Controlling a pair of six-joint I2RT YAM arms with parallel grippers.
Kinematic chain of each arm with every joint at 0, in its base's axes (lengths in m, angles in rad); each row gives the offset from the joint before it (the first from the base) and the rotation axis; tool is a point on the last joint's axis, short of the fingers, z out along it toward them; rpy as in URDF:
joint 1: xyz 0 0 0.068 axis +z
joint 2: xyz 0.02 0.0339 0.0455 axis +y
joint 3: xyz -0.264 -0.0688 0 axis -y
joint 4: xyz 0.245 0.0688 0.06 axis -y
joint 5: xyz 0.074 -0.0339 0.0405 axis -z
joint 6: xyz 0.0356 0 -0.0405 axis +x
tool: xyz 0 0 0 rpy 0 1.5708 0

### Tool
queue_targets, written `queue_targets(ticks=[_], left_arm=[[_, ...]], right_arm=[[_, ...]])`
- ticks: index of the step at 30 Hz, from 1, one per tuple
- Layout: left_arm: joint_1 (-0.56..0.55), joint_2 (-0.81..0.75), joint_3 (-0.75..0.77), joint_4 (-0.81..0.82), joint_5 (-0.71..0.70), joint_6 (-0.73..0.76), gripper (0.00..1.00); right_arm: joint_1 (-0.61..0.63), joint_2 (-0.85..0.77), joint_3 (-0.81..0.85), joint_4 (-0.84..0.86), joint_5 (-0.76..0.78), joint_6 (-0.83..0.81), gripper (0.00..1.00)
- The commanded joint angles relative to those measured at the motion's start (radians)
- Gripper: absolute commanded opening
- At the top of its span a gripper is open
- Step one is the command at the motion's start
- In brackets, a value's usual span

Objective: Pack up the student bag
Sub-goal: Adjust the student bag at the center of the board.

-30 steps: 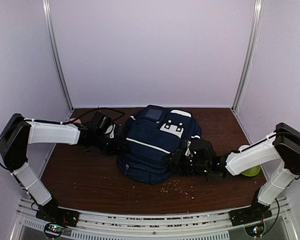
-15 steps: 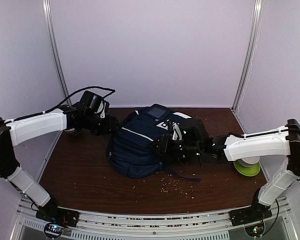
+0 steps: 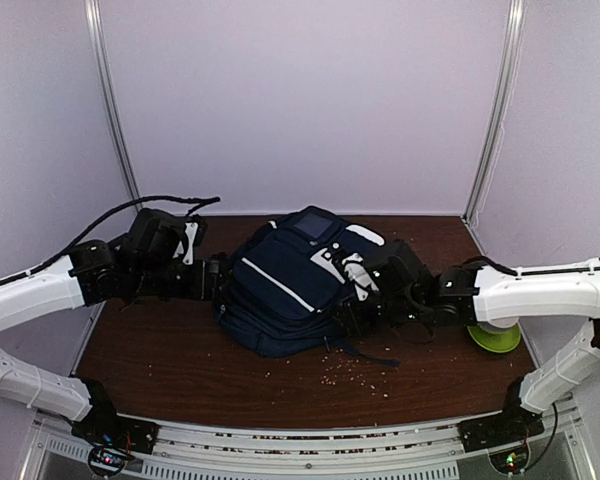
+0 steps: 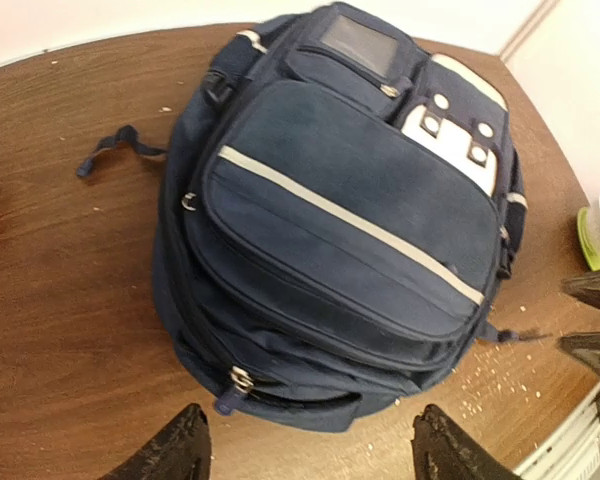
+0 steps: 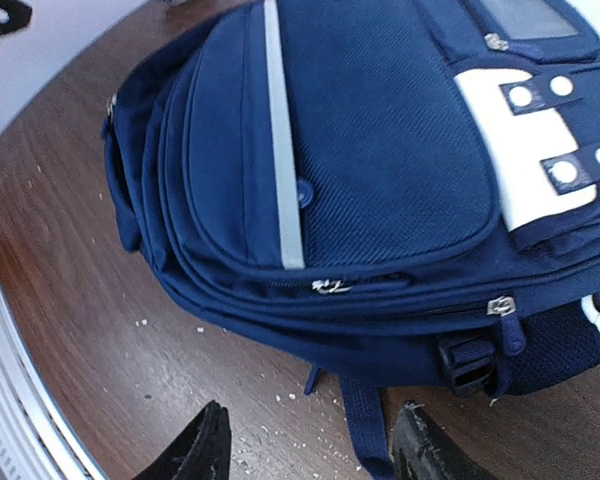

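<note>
The student bag (image 3: 285, 285) is a navy-blue backpack with thin white stripes and white patches. It lies zipped shut on the brown table. It fills the left wrist view (image 4: 350, 210) and the right wrist view (image 5: 370, 170). My left gripper (image 4: 305, 450) is open and empty, just off the bag's left side near a zipper pull (image 4: 238, 378). My right gripper (image 5: 310, 450) is open and empty, just off the bag's right side above a loose strap (image 5: 365, 425).
A green saucer with a white cup (image 3: 495, 330) stands at the right behind my right arm. Small pale crumbs (image 3: 355, 372) lie scattered on the table in front of the bag. White walls enclose the table at the back and sides.
The bag has shifted and turned a little to the left. My left arm swung back, then came down low beside the bag's left side. My right arm has stretched out and let the bag go.
</note>
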Motion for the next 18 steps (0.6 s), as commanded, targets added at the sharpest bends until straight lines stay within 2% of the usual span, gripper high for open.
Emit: queue_targets(ticks=[1, 8, 18], left_arm=[[-0.048, -0.039, -0.039, -0.009, -0.064, -0.060, 0.71], [-0.052, -0.121, -0.124, -0.030, -0.078, -0.110, 0.71], [-0.051, -0.156, -0.145, -0.064, -0.098, -0.118, 0.71]], right_arm=[[0.049, 0.112, 0.067, -0.091, 0.009, -0.190, 0.55], [0.085, 0.230, 0.119, -0.078, 0.078, -0.251, 0.56], [0.084, 0.342, 0.192, -0.089, 0.189, -0.311, 0.53]])
